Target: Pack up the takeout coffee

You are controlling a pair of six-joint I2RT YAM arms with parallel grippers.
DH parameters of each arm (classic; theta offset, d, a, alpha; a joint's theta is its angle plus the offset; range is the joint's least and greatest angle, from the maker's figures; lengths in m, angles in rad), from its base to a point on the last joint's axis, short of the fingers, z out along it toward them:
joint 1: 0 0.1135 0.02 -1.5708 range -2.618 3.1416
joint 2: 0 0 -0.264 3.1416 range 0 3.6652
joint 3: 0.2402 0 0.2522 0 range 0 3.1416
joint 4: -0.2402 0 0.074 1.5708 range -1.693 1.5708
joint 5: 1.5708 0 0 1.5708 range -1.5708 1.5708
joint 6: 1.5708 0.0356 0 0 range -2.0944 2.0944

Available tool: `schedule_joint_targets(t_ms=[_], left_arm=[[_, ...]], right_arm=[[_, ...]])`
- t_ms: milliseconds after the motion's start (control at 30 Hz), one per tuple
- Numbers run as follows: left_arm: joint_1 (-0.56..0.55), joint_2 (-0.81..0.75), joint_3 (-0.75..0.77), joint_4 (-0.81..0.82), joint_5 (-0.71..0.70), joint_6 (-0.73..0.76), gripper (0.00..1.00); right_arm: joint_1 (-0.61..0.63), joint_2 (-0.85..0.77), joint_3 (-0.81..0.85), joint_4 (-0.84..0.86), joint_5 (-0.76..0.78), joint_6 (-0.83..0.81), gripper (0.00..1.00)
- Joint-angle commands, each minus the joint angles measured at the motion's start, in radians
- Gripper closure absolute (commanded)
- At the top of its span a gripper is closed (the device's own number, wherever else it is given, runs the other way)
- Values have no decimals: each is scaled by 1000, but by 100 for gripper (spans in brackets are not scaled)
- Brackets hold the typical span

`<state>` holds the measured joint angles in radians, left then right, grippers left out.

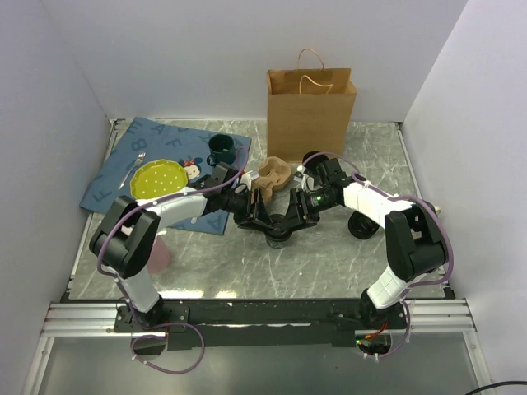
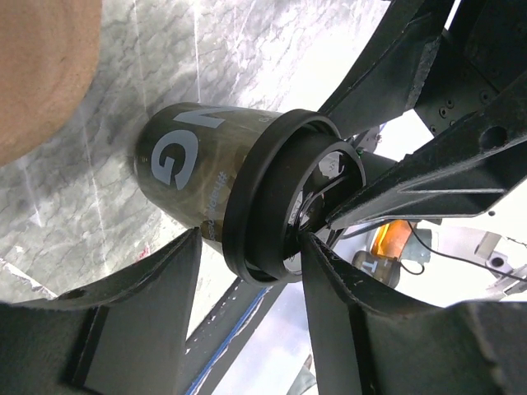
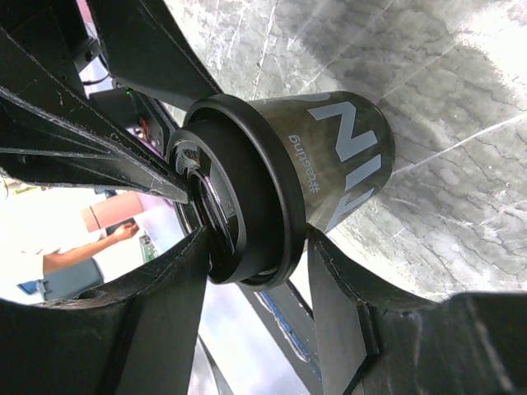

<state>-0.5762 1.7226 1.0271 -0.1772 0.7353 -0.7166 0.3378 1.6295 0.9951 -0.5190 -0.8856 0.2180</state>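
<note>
1. Takeout coffee (image 2: pixel 198 173) stands mid-table.
2. Left gripper (image 2: pixel 251 247) and right gripper (image 3: pixel 257 239) straddle its lid from opposite sides, jaws about lid-wide; cannot tell if pinching.
3. Brown moulded tray (image 1: pixel 274 174) just behind; paper bag (image 1: pixel 310 111) beyond.
4. Bare marble table (image 1: pixel 247 271) toward the near edge.

Black cup (image 2: pixel 193 177) with pale lettering and black lid (image 2: pixel 263 197); grey marbled table (image 1: pixel 329 263); brown bag (image 1: pixel 310 115)
</note>
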Motion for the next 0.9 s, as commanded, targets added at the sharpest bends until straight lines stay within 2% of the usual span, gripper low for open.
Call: schedule_joint_targets(t_ms=[0,400,567,867], left_arm=[[-4,54,-9,18,-62,48,44],[-5,68,1,38,-43,36,43],[-5,72,-5,9,-100,28,47],[-5,88,-36,-71,-215,32,50]], right_arm=[[12,30,7,-24,131,-54,64],[30,44,37,-32,134,-48,64],[33,64,56,-45,143,-31,64],[7,-13,74,-44,131,72,44]])
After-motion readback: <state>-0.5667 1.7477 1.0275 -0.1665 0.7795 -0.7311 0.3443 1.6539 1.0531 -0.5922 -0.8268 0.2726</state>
